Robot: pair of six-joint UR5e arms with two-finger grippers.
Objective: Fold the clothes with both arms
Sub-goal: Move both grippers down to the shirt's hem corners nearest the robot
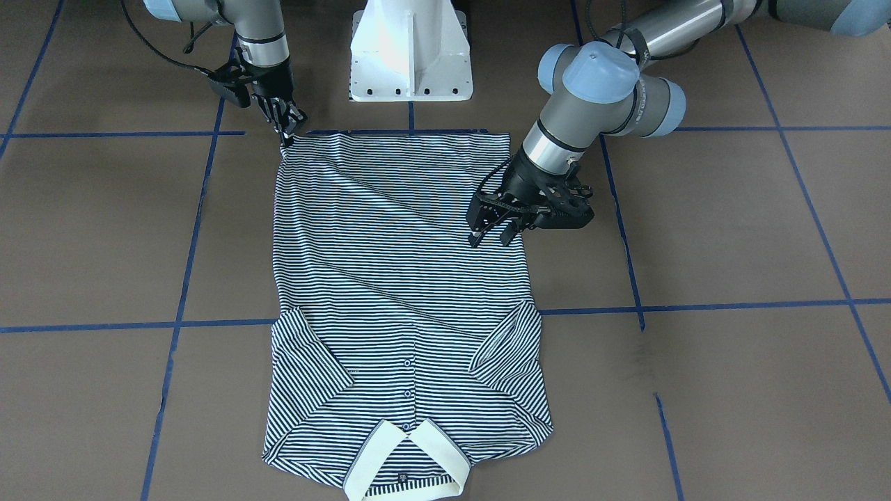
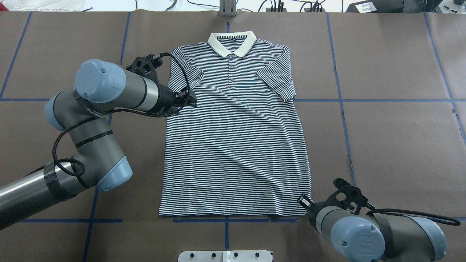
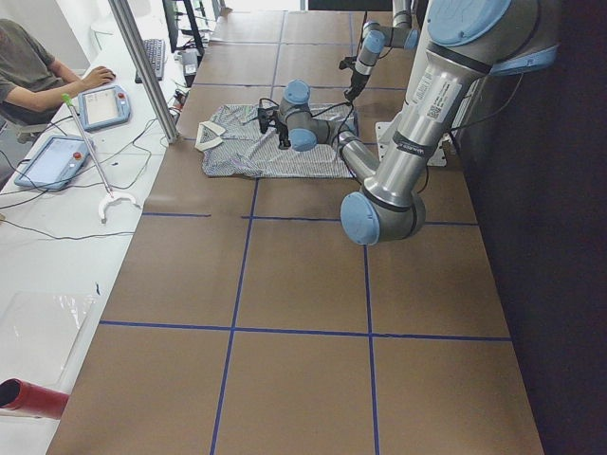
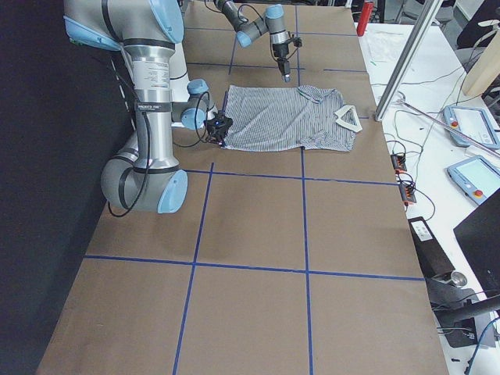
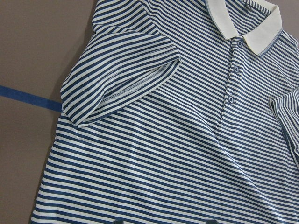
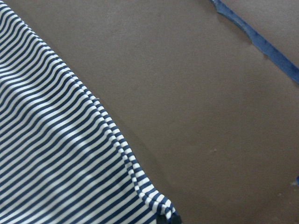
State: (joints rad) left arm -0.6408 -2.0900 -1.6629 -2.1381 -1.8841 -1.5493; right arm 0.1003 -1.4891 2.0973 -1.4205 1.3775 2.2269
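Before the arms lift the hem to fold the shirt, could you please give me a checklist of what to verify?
1. Polo shirt lies flat, front up: ok.
2. Sleeves folded in onto the body: ok.
3. Right hand shut on its hem corner: ok.
4. Left hand holds the other hem corner: not ok. It is open, above the side edge partway up the body.
5. Right hand pinches both fabric layers: cannot tell.
6. Body smooth: not ok. Diagonal creases run from the pinched corner.
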